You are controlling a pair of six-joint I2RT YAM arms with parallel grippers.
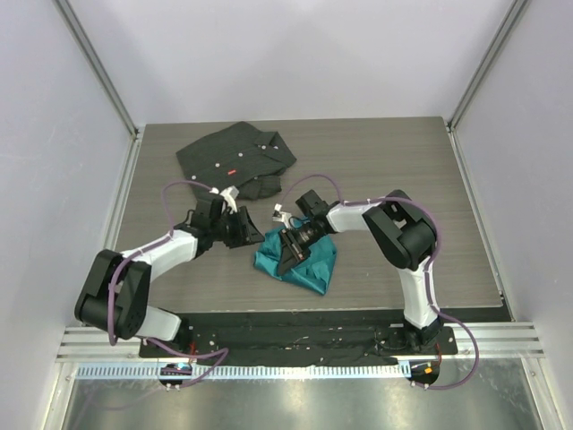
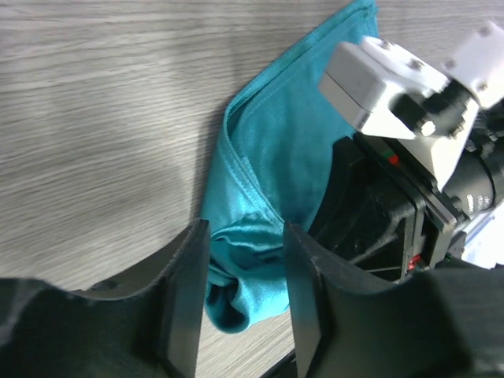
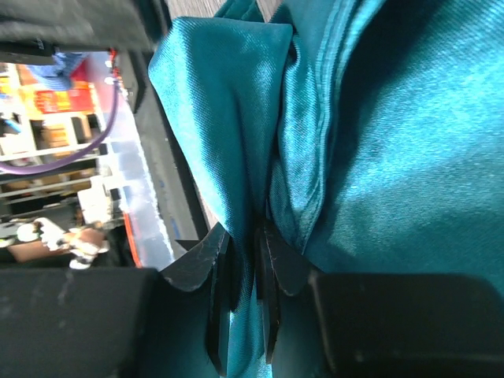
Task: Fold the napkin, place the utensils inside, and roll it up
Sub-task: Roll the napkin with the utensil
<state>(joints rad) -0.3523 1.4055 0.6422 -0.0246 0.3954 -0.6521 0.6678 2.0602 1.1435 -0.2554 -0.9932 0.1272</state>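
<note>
Teal napkin (image 2: 276,142) looks limp, slippery; my right pincer (image 3: 242,248) pinches a fold, left pincer (image 2: 246,236) spread astride the corner hem I'd grab.

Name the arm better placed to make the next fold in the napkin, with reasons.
Right. The right gripper is pinched shut on a fold of the teal napkin, while the left gripper hangs open over the napkin's edge, gripping nothing.

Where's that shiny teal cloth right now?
In the top view the napkin lies bunched on the table near the middle, closer to the robot than the black shirt; the right gripper pinches a fold.
</note>
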